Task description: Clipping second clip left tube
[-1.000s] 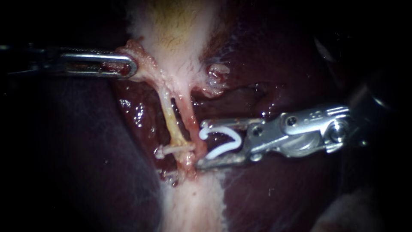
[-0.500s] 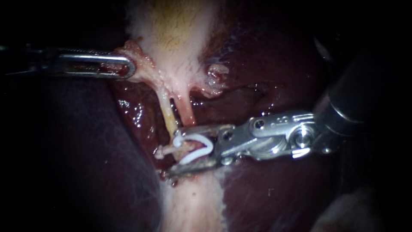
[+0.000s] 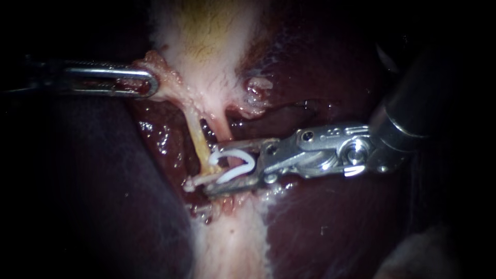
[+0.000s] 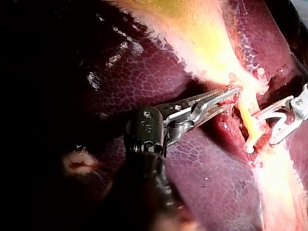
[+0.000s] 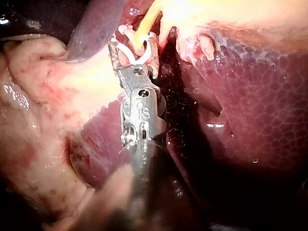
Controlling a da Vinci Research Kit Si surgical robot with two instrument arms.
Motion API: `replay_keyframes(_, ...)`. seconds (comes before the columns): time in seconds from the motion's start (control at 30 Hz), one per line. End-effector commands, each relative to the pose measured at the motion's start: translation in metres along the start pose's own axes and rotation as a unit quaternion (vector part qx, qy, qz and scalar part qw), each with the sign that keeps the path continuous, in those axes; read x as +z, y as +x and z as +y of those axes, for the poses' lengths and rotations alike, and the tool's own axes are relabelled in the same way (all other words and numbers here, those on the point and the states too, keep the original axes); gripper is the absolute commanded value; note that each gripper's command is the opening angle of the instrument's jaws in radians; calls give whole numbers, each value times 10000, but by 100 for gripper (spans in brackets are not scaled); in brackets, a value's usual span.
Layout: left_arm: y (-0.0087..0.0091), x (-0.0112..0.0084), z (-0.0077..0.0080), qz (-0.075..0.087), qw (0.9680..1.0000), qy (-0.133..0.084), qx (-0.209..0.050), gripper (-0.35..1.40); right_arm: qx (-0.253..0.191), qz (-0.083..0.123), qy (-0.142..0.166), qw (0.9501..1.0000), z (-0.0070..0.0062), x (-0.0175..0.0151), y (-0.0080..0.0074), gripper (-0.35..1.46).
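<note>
Right instrument [image 3: 212, 169] leftward, curved white clip [image 3: 232, 152] at tube [image 3: 198, 139]

We hold left instrument [image 3: 151, 83] in from left, shaft near level, jaws clamped together on tissue [image 3: 166, 77]. We reach right instrument [image 3: 214, 168] in from upper right, wrist bent, jaws pointing left, standing apart, white clip [image 3: 250, 164] seated against both.

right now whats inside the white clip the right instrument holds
The yellow tube lies just outside the open mouth of the clip. Whether the pink tube is inside is hidden by the right instrument.
</note>
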Motion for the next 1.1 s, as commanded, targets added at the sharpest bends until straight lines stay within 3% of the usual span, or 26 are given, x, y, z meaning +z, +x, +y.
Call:
replay_keyframes(0.03,0,0,0,2,10000,7,-1,-35,2,-2,-5,10000,3,1,-1,49)
replay_keyframes(0.27,0,-1,1,9,10000,21,-1,-35,3,0,-25,10000,13,7,-2,49)
replay_keyframes(0.6,0,0,3,11,10000,27,27,-35,103,77,-24,9999,14,28,0,49)
replay_keyframes(0.8,0,0,3,12,10000,27,27,-35,111,84,350,9993,12,44,-2,50)
replay_keyframes(1.1,0,-1,2,11,10000,26,27,-35,176,372,626,9972,8,52,1,50)
